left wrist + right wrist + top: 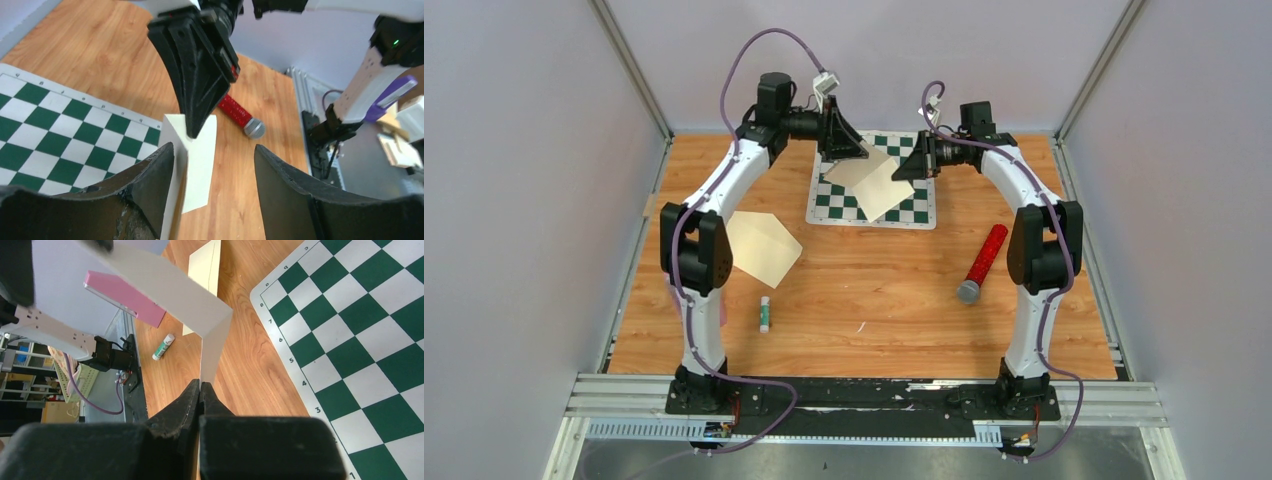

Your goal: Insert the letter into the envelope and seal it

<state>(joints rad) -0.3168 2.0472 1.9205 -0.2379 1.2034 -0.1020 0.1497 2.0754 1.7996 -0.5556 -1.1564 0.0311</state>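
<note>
The envelope (764,245) lies flat on the counter (874,320) beside my left arm. Farther out, above the chessboard (914,212), my right jaws are pinched tight on the bent letter (879,180). My left jaws stand open, straddling its other edge.

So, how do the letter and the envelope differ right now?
Pose: the letter hangs above the chessboard, bent at a crease; the envelope lies flat on the table.
Grip: the right gripper pinches the letter's edge with shut fingers; nothing touches the envelope.
Colour: the letter is paler, the envelope cream-yellow.
Both are paper.
</note>
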